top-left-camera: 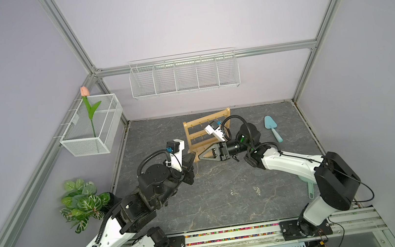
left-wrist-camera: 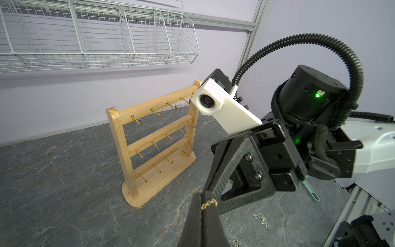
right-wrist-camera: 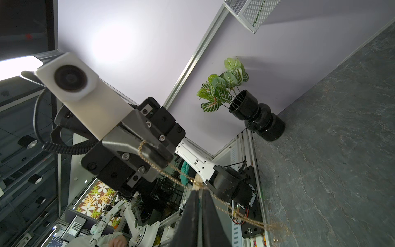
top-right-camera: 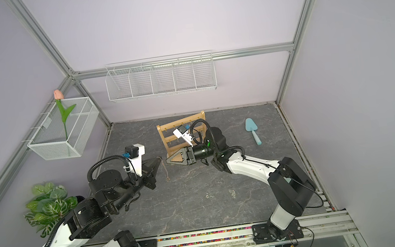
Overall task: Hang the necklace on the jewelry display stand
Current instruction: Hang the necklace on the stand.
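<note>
The necklace, a thin gold chain, hangs from my left gripper, which is shut on its upper end. The left gripper is raised above the mat, just in front of the stand's base. My right gripper points at it, tip to tip. In the right wrist view the right gripper has its fingers together where the chain crosses their tips. The jewelry display stand, light wood with gold hooks, stands upright behind both grippers. Nothing hangs on its hooks.
A white wire basket hangs on the back wall. A mesh basket with a tulip is on the left wall. A teal scoop lies at the right. A leafy plant stands front left. Small silvery pieces lie on the mat.
</note>
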You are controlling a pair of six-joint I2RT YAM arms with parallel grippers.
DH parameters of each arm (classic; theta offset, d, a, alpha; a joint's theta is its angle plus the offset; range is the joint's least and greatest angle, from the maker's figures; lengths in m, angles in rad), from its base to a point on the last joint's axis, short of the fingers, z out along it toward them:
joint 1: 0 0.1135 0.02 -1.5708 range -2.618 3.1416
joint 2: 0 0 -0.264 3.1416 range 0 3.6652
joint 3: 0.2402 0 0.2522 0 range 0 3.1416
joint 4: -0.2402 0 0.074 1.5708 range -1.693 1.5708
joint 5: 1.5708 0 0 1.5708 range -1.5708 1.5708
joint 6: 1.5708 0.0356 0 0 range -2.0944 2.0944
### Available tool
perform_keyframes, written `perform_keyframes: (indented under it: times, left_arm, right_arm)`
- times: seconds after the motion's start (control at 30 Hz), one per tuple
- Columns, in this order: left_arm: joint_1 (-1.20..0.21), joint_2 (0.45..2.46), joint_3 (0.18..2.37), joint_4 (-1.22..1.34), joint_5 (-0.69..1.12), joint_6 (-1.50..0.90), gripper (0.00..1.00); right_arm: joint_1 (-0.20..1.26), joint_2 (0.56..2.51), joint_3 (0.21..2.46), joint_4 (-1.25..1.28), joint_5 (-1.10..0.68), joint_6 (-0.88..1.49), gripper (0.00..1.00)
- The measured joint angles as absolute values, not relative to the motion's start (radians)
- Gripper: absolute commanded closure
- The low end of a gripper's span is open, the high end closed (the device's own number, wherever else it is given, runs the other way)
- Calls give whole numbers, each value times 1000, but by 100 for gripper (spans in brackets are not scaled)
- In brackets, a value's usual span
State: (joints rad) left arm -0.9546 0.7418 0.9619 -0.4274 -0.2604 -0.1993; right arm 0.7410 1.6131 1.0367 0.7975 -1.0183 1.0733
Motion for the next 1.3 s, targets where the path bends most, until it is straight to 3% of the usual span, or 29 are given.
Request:
perform_keyframes:
  times: [0.4, 1.3]
  left_arm:
    - [-955, 766, 965, -448, -207, -173, 100]
    - [-955, 799, 971, -454, -213, -160, 100]
  right_arm:
    - [732, 1613, 1036, 725, -1013, 1009, 71]
    - [746, 1613, 1041, 723, -1049, 993, 64]
